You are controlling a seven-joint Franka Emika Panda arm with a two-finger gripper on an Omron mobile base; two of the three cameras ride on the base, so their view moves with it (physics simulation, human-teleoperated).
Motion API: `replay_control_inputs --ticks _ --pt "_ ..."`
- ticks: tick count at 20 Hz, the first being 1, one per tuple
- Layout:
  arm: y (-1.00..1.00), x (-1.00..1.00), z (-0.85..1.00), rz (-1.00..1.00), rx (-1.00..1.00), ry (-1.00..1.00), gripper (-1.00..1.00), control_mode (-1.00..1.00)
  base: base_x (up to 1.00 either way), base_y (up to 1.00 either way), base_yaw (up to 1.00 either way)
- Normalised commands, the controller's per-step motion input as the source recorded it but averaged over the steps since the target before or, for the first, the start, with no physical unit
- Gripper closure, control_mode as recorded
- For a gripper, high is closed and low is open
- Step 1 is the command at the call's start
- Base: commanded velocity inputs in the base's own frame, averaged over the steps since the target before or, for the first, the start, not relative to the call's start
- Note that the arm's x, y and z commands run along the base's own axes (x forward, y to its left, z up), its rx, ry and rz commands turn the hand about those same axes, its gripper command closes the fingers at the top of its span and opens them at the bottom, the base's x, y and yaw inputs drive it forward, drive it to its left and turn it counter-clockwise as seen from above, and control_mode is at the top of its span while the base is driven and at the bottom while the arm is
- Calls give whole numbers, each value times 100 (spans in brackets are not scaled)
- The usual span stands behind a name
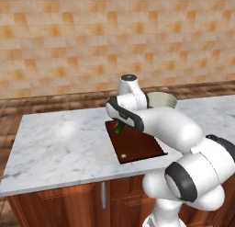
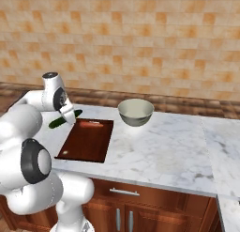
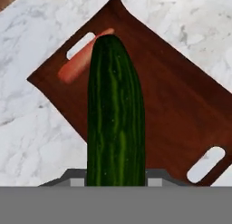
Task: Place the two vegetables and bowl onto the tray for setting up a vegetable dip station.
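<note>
Above tray [image 3: 181, 109]: jaws part-closed, gripping cucumber [image 3: 116, 114], held clear of board; carrot [image 3: 78, 64] lying on tray.

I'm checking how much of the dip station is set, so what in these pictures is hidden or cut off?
- Carrot: hand view, part of it hidden behind the cucumber.
- Cucumber's near end: hand view, hidden behind the gripper, so the fingers' contact on it is unseen.
- Tray: left base view, the arm covers its far part.
- Bowl: left base view, partly behind the arm.
- Gripper: right base view, too small to judge.
</note>
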Motion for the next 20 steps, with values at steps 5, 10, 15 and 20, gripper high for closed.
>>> replay_control_inputs --ticks 5,10,15,20 --pt "-47 7 2 -46 10 3 100 -100 0 0 0" --pt "-30 26 1 -33 6 8 100 -100 0 0 0" --pt "-22 31 -3 -16 10 1 100 -100 0 0 0" --pt "-6 21 -18 -2 3 0 100 -100 0 0 0"
